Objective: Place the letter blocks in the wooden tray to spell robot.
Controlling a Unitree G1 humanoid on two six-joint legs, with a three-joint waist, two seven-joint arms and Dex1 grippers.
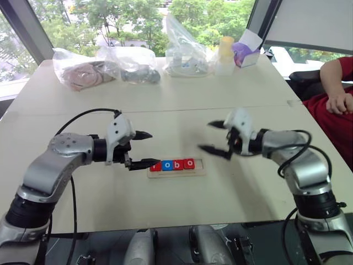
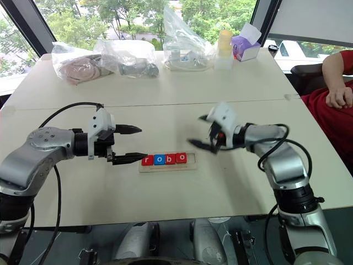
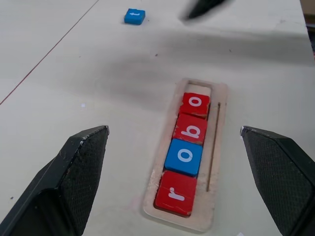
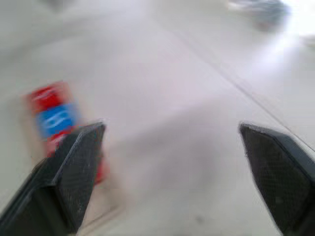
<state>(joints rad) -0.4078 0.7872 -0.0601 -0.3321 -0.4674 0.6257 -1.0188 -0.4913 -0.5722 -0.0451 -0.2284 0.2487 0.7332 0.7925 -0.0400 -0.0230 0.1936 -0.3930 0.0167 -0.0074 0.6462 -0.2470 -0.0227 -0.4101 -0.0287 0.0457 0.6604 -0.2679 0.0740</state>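
Four letter blocks (image 3: 186,157) already sat in the wooden tray (image 3: 219,162), reading r-o-b-o; last slot at the far end lay bare; judged four of five done. Remaining blue t block (image 3: 134,16) lay loose on the table (image 1: 165,105), well beyond the tray's empty end in the left wrist view, off to one side of the tray's long axis; couldn't be picked out in the head views. Tray ran left-right between the arms. Right gripper (image 1: 216,138) hung above the table just right of the tray, jaws spread wide, nothing held; looked the nearer one to the empty end. Left gripper (image 1: 144,149) hovered at the r end, wide open too, empty, pointing along the tray.
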